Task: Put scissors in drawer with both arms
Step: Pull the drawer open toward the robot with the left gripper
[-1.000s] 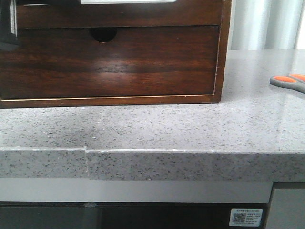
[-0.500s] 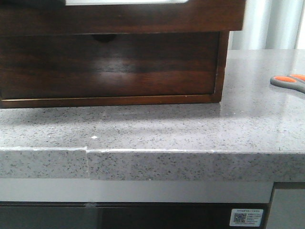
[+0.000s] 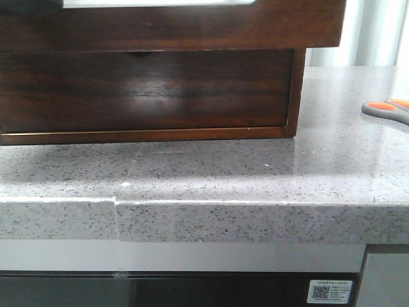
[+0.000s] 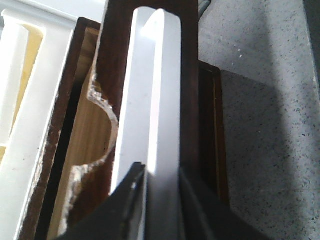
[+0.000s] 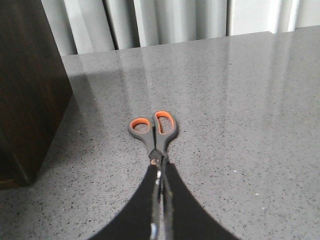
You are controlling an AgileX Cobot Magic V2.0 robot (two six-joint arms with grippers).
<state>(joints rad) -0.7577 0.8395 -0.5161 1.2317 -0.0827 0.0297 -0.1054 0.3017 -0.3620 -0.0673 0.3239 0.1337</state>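
The drawer (image 3: 192,29) is pulled out of the dark wooden cabinet, and its glossy front fills the top of the front view, with the long cutout at the top edge. In the left wrist view my left gripper (image 4: 160,170) grips the drawer front (image 4: 192,60) at the cutout, one dark finger (image 4: 132,200) on each side. The scissors (image 3: 386,110), grey with orange handle loops, lie on the counter at the far right. In the right wrist view my right gripper (image 5: 160,167) is shut on the blades of the scissors (image 5: 153,127). Part of my left arm shows at the top left of the front view.
Below the open drawer sits the lower drawer front (image 3: 147,89), its half-round notch almost hidden. The speckled grey counter (image 3: 204,173) ends in a front edge with a step near the left. The cabinet's side (image 5: 30,85) stands left of the scissors, with curtains behind.
The drawer front has slid out towards the camera, growing larger and covering the lower drawer's notch. The scissors have stayed in place.
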